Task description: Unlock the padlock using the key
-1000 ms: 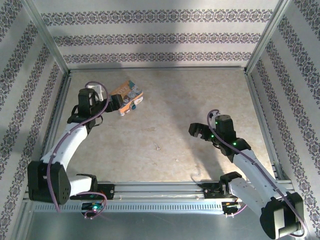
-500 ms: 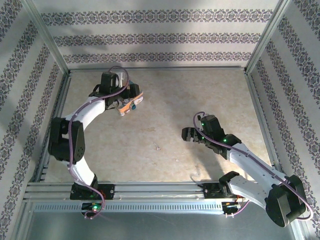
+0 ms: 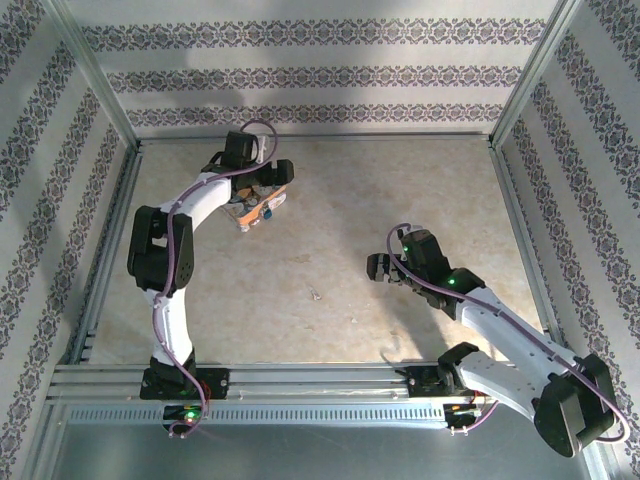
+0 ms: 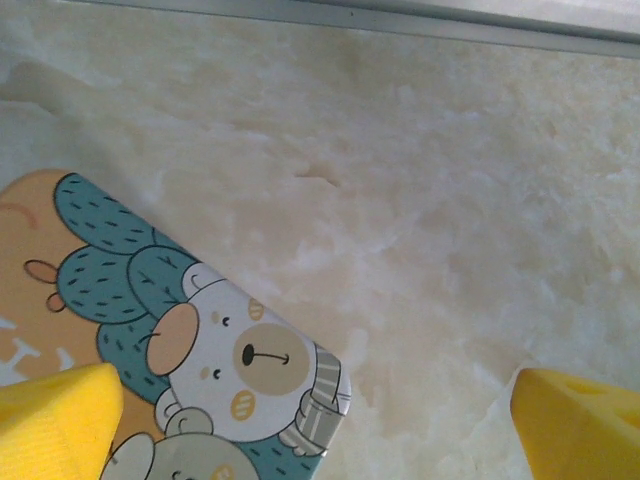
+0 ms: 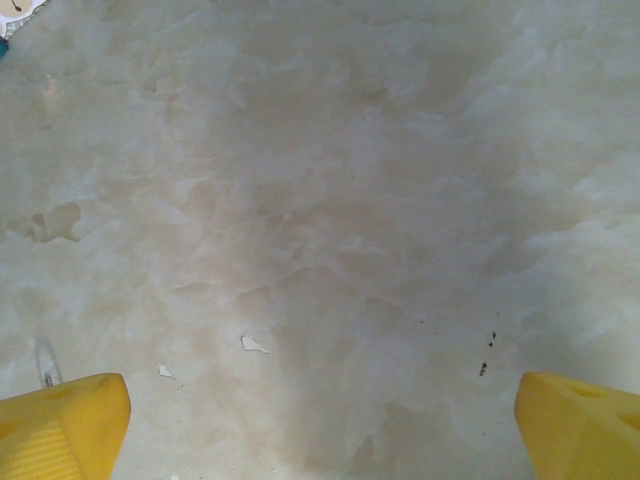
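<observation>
A flat orange and teal block with cartoon bears is lying on the table at the far left (image 3: 268, 203). My left gripper (image 3: 264, 186) hovers right over it, open. In the left wrist view the block's corner lies between the yellow fingertips (image 4: 55, 420), close to the left one, and the left gripper (image 4: 318, 430) touches nothing. A small bluish bit (image 3: 267, 213) at the block's near edge is part of its cartoon print. My right gripper (image 3: 384, 268) is open above bare table right of centre, and nothing lies between its fingertips (image 5: 60, 425).
The marbled table (image 3: 330, 230) is boxed in by metal rails (image 4: 400, 20) and patterned walls. The far rail runs just behind the block. Small white flecks (image 5: 253, 345) lie on the table under the right gripper.
The left arm has moved right and a little farther out and now sits lower over the block. The right gripper shifted slightly left. Both stayed open.
</observation>
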